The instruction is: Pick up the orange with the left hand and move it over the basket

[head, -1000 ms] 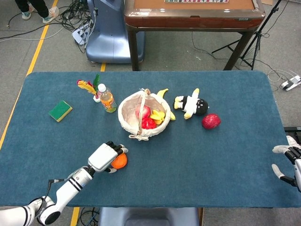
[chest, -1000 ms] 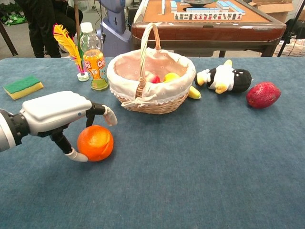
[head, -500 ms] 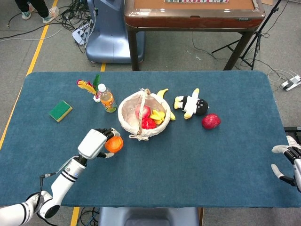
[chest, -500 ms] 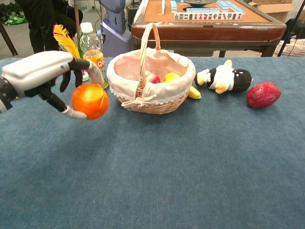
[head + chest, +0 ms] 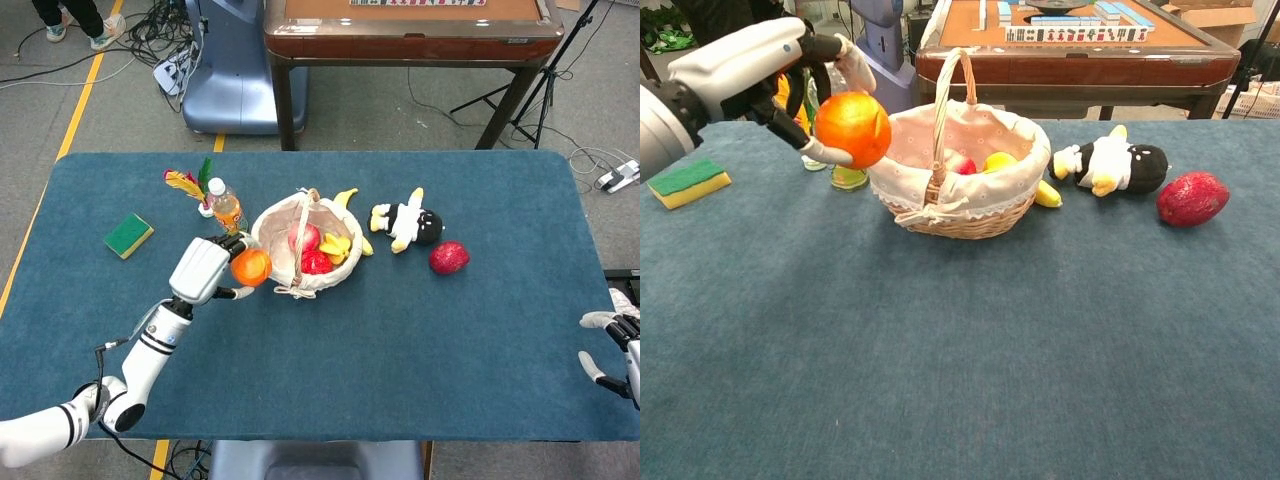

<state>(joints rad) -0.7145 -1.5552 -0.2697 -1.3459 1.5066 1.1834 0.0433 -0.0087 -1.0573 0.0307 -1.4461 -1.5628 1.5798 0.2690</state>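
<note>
My left hand [image 5: 203, 269] [image 5: 758, 66] holds the orange [image 5: 250, 267] [image 5: 852, 129] in the air, just left of the wicker basket's [image 5: 272, 262] [image 5: 965, 211] rim and above the table. The basket has a white lining and an upright handle, with red and yellow fruit inside. My right hand [image 5: 615, 345] hangs at the table's right edge in the head view, fingers apart, holding nothing.
A drink bottle [image 5: 226, 207] and a feather toy [image 5: 186, 183] stand behind the left hand. A green-yellow sponge [image 5: 128, 235] [image 5: 687, 183] lies far left. A penguin plush [image 5: 405, 224] [image 5: 1114, 165], a red fruit [image 5: 449, 257] [image 5: 1191, 198] and a banana [image 5: 347, 203] lie right of the basket.
The left hand has lifted the orange off the table and carried it up and toward the basket's left rim. The right hand has stayed put.
</note>
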